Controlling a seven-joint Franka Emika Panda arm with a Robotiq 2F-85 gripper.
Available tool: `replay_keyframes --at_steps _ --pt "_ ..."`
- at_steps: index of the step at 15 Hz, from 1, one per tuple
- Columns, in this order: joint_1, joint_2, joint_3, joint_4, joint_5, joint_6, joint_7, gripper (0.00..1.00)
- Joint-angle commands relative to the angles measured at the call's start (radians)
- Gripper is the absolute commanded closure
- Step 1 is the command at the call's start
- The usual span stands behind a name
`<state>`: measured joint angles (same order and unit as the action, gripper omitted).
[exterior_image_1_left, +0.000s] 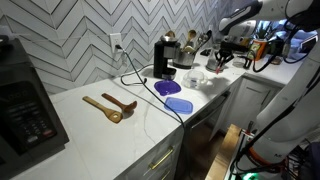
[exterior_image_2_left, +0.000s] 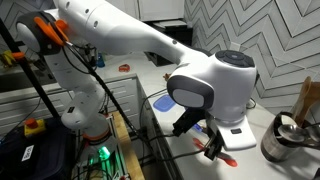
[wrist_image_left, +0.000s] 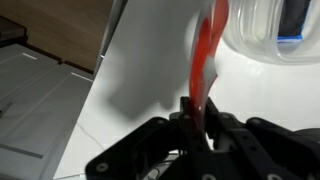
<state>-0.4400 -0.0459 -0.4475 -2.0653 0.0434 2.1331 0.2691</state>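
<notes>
Robot's gripper (wrist_image_left: 197, 108) pinches a red utensil (wrist_image_left: 207, 50) near its middle, fingers (wrist_image_left: 178, 120) closed tight on it, in the wrist view; the utensil hangs over the white counter (wrist_image_left: 150, 95), its far end just beside a clear bowl (wrist_image_left: 268, 32) and near the counter's edge, past which a cabinet front (wrist_image_left: 35, 95) drops away. In an exterior view the utensil (exterior_image_2_left: 222, 155) shows below the arm's wrist, a metal utensil crock (exterior_image_2_left: 286, 138) near it; farther along the counter, in an exterior view, stand a coffee maker (exterior_image_1_left: 163, 58), two bluish lids (exterior_image_1_left: 168, 88) and wooden spoons (exterior_image_1_left: 110, 107), all well apart from the gripper. The hold looks slight: even gripped near its middle, the utensil could swing or slip free; a sideways nudge might clip the bowl's rim and shove it; a drop this close to the edge could send the utensil to the floor.
</notes>
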Motion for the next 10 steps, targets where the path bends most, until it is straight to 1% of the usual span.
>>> replay_keyframes --at_steps 1,2,5,10 --pt "-0.020 0.095 -0.017 0.051 0.004 -0.033 0.054 0.96" --pt "-0.024 0.122 -0.022 0.061 0.000 -0.044 0.071 0.96" --pt "-0.034 0.199 -0.034 0.080 0.008 -0.023 0.125 0.96" --pt "-0.048 0.293 -0.039 0.123 0.060 -0.021 0.163 0.96"
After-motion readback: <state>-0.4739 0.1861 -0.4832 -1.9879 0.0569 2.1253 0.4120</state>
